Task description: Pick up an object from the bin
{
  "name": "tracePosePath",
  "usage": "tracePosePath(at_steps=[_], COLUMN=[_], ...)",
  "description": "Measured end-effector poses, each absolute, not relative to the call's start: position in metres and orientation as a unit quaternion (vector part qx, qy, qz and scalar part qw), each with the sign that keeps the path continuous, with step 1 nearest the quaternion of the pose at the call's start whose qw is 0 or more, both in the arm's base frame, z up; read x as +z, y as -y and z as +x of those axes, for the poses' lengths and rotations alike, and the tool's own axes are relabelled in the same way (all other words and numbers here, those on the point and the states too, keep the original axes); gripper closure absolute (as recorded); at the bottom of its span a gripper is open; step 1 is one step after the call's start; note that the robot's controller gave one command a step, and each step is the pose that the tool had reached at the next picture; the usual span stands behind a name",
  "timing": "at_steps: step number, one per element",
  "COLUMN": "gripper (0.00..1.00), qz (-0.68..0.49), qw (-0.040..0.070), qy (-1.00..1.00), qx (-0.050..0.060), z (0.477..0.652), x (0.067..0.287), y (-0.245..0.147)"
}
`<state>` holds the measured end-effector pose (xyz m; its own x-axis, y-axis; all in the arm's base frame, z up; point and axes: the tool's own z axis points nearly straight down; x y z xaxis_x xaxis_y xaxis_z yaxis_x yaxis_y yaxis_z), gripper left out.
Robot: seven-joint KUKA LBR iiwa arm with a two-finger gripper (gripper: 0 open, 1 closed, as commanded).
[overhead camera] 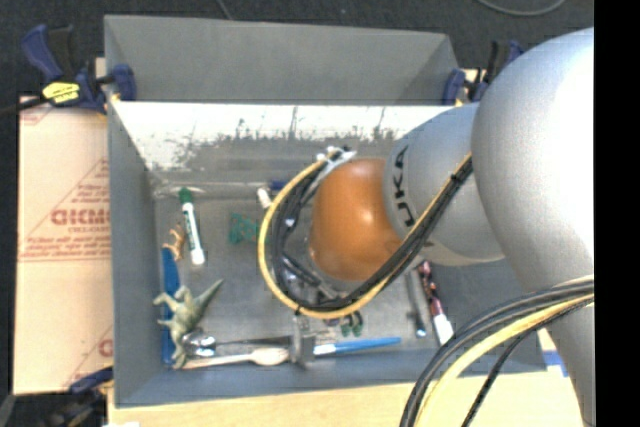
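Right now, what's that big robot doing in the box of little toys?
A grey robot arm is reaching from the right down into the metal bin. Its orange wrist cover hangs low over the middle. Closest to it, by the front wall, lie a blue pen and a white spoon. A green toy dinosaur and a green-and-white marker lie on the left. I can't tell if it has grabbed anything.
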<state>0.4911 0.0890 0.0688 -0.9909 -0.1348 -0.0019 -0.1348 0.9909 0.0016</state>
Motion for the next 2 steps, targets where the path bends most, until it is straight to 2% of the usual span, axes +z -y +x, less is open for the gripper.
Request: tracePosePath(at_steps=[1,2], gripper=[0.0,0.0], qz=[0.059,-0.056], qw=[0.004,0.004], qy=[-0.998,-0.998], qx=[-0.001,0.001], z=[0.482,0.472], x=[0.101,0.1], y=[-0.059,-0.117])
